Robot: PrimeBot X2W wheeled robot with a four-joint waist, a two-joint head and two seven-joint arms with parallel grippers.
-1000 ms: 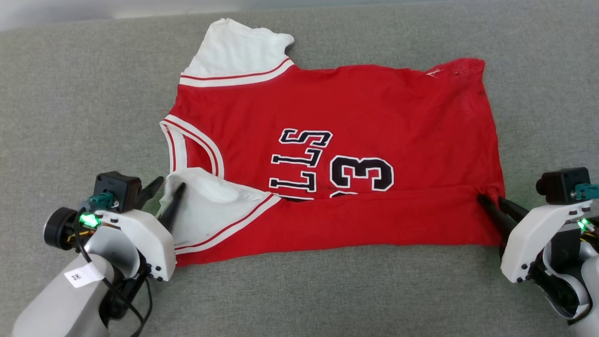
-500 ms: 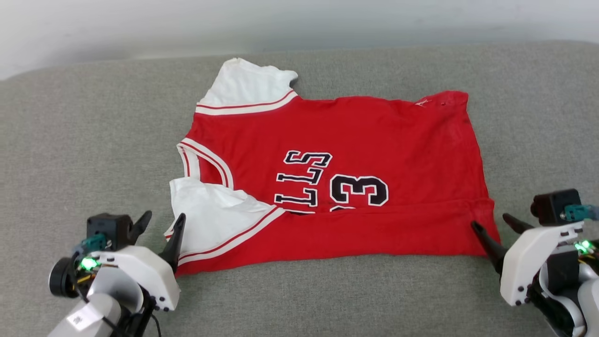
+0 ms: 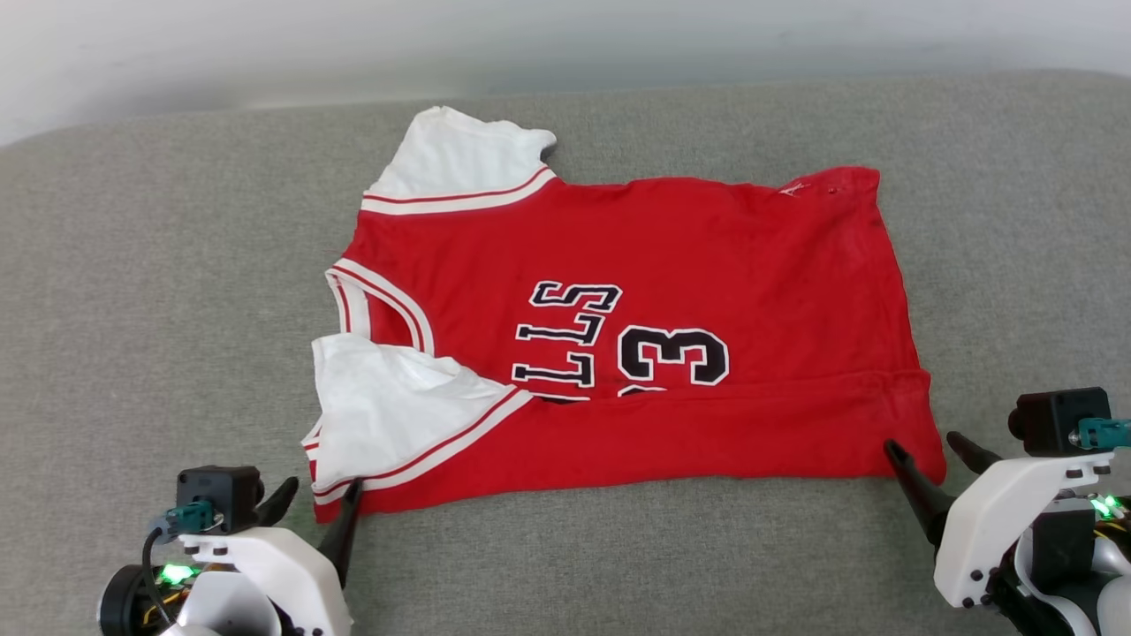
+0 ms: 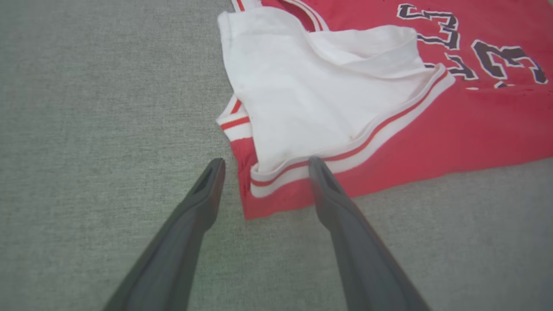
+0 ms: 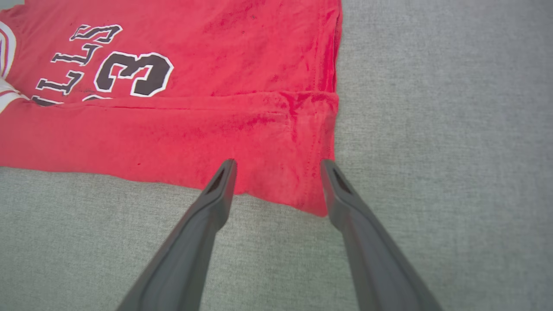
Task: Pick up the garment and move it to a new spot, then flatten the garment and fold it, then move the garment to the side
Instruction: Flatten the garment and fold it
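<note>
Head view, garment: red soft-cotton jersey-style garment [image 3: 671, 291] with white short sleeves and black white-outlined print, flat on the grey woven fabric surface [image 3: 159, 309]; near long edge folded up over the lower part of the print.
Head view, long axis: left to right, collar end toward the left gripper [image 3: 322, 486], hem end toward the right gripper [image 3: 923, 443].
Head view, nearness: each gripper just beside its own near corner; neither clearly closer.
Left wrist view, fingers: spread wide, holding nothing; tips straddling the near red corner below the folded-over white sleeve [image 4: 311, 95].
Left wrist view, pose: low, slanted down, garment lying ahead and to the right.
Right wrist view, fingers: spread wide, empty; tips straddling the near hem corner; contact with the cloth not discernible.
Right wrist view, pose: low, slanted down, garment ahead and to the left.
Judged next need: probably a matched pinch on both near corners, then a carry away from the robot for a further fold.
</note>
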